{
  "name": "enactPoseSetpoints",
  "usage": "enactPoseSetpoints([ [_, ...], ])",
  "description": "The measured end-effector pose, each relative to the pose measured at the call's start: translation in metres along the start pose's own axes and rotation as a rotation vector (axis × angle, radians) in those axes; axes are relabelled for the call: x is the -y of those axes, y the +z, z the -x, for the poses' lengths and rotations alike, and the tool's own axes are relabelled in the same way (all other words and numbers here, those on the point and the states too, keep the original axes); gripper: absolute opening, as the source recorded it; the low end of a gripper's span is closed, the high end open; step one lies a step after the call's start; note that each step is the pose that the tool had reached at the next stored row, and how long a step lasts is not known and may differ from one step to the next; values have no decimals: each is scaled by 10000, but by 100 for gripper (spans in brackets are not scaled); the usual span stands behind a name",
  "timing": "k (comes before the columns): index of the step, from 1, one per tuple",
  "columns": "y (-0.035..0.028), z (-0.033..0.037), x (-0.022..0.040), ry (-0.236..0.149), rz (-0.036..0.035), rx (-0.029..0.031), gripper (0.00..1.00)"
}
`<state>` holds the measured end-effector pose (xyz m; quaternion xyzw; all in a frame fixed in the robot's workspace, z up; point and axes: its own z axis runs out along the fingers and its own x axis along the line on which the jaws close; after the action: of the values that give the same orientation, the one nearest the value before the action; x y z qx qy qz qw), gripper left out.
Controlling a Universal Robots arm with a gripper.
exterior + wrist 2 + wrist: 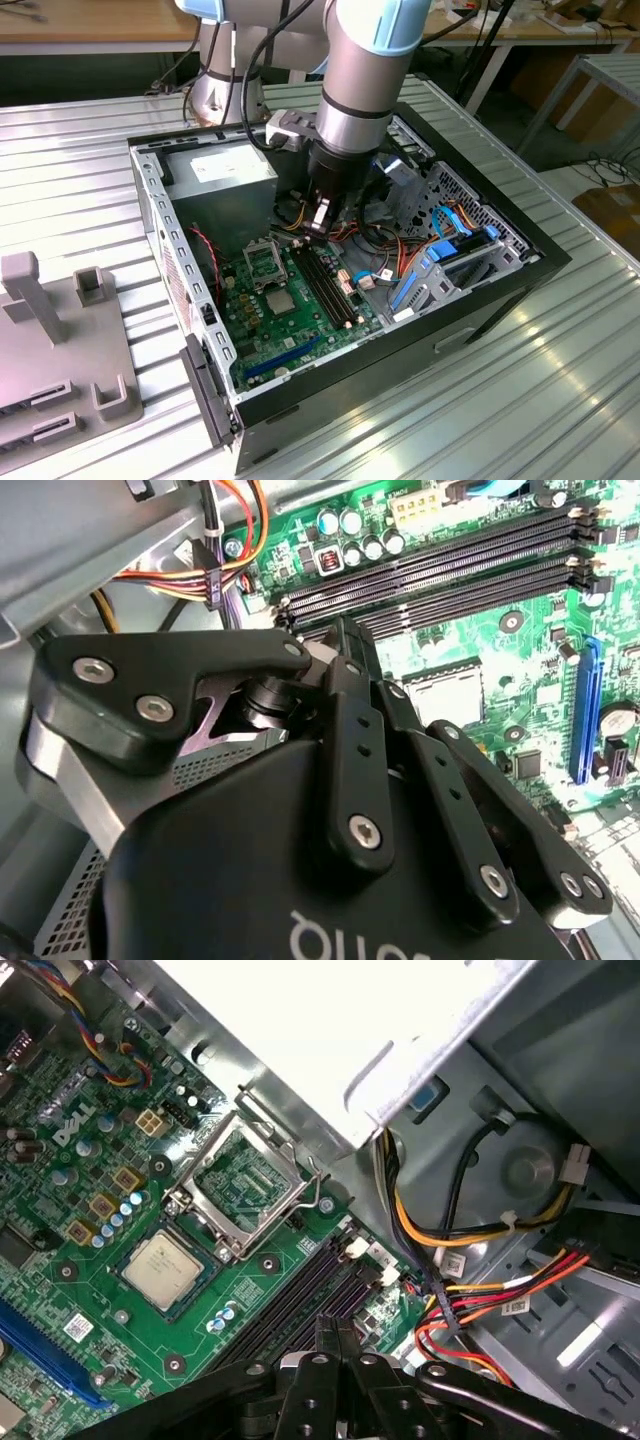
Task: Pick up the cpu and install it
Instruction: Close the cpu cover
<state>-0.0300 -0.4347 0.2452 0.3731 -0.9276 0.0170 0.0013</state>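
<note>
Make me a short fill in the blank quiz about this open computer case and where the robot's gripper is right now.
1. The socket's metal retention frame is ____.
2. The CPU lies on the motherboard right beside the ____.
3. The gripper holds ____.
4. The gripper hangs above the black ____ slots.

Missing words: open; socket; nothing; memory

White lettering is being shown on the green motherboard beside its capacitors, part of a white word is being displayed upside down on the black wrist housing, and a pale label on the power supply is being kept illegible by its smallness.
</note>
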Motion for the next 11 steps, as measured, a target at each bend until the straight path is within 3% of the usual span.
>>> enactPoseSetpoints([
  [5,-1,3,-6,-251,-4,7,11],
  [9,1,10,-12,-874,10,51,11],
  [11,1,9,-12,-1026,212,271,11],
])
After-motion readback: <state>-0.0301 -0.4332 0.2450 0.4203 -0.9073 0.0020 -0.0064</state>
